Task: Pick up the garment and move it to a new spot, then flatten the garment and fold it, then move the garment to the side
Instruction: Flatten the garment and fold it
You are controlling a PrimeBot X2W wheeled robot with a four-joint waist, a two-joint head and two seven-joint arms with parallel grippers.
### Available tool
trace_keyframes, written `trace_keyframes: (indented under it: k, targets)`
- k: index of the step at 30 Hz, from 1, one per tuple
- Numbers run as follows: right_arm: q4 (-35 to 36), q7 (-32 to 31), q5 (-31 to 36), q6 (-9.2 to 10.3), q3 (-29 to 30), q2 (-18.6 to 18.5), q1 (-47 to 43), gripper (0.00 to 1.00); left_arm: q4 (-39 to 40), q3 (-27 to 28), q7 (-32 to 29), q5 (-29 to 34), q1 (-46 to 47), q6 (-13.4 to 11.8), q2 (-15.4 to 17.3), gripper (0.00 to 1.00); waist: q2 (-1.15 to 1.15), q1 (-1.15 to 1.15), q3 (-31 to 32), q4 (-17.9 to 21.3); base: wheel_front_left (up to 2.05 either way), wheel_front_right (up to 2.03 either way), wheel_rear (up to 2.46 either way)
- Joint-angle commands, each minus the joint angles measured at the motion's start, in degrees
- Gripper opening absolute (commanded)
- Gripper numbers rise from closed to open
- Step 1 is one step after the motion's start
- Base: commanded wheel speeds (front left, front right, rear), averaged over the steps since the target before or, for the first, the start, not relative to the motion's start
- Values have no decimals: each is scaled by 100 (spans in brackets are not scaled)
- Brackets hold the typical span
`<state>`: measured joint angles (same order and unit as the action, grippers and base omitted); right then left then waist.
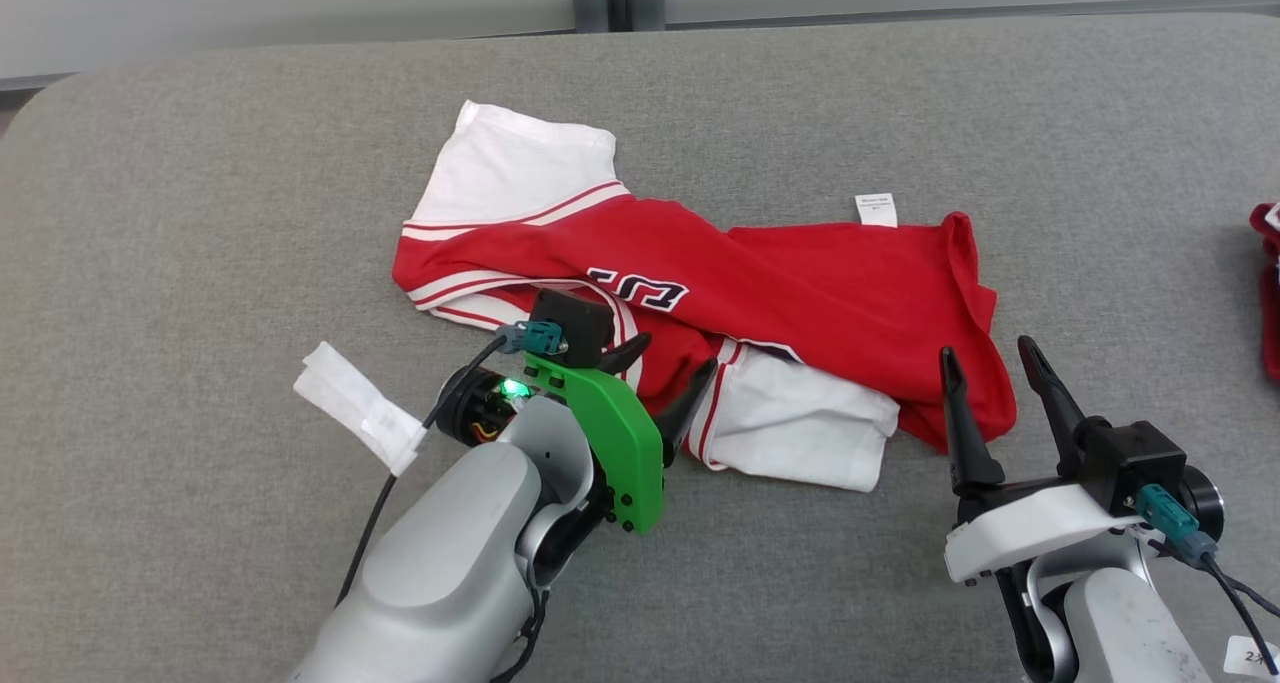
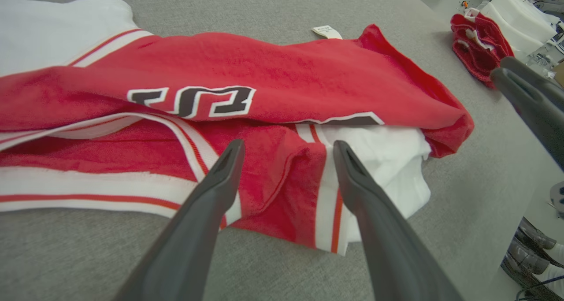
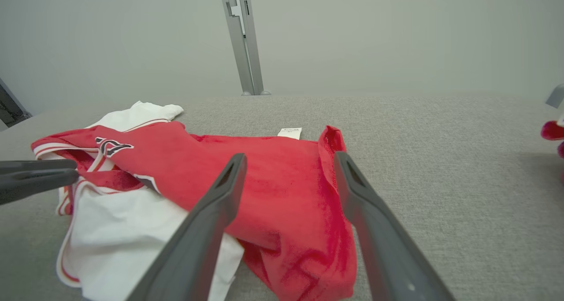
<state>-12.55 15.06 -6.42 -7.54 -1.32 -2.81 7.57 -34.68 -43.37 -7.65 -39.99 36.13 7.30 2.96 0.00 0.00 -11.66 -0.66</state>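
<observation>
Grey table (image 1: 200,213), crumpled red-and-white garment (image 1: 820,283) (label (image 1: 877,209) showing).
Left gripper (image 1: 676,353), right gripper (image 1: 985,348) at near edge: spread wide, empty.

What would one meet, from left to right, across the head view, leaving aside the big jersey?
White strip → left gripper → white care label → right gripper → red cloth at the right edge.

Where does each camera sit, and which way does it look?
Head view: on the robot's head, looking down at the red jersey on the grey table; both arms, left claw and right claw, show.
Left wrist view: on the left wrist, looking along its open claw at the jersey's near edge.
Right wrist view: on the right wrist, facing the wall across the jersey; its own claw shows.
Shared: both wrist views show the white tag.
</observation>
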Motion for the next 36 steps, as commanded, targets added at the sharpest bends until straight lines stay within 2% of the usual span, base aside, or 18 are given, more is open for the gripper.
trace_keyframes:
  k: [1,6,11,17,18,19,20,26,32,36]
  targets:
    - [4,15,-25,11,1,-16,-35,100,34,-13,-91,-81,-56,2,13,100,0,0,4,112,0,0,0]
    - [27,15,-65,11,47,-16,-58,100,31,-35,-349,-202,-113,-176,8,100,0,0,-4,296,0,0,0]
    - [38,15,-68,11,76,-14,-70,100,48,-54,-535,-376,-154,-205,6,100,0,0,-17,362,0,0,0]
    - [16,15,-61,11,42,-14,-29,100,-13,-23,-486,-449,-56,-369,4,100,0,0,-17,404,0,0,0]
    - [15,15,-58,11,35,-15,-22,100,-38,-11,-429,-421,-14,-399,4,48,0,0,-18,410,0,0,0]
    - [13,15,-56,11,28,-15,-15,100,-54,9,-337,-393,24,-430,4,10,0,0,-19,413,0,0,0]
    - [12,15,-53,11,21,-15,-9,100,-106,3,-287,-372,36,-437,4,0,0,0,-18,415,0,0,0]
    - [34,15,20,11,89,-14,-63,100,-292,264,213,-505,-60,-502,81,0,0,0,-23,335,0,0,0]
    - [110,15,134,11,256,-17,-141,100,-58,781,906,-744,-366,-572,363,0,0,0,-3,119,0,0,0]
    - [164,15,188,11,392,-15,-177,100,143,1083,1291,-822,-562,-745,586,0,0,0,31,-35,0,0,0]
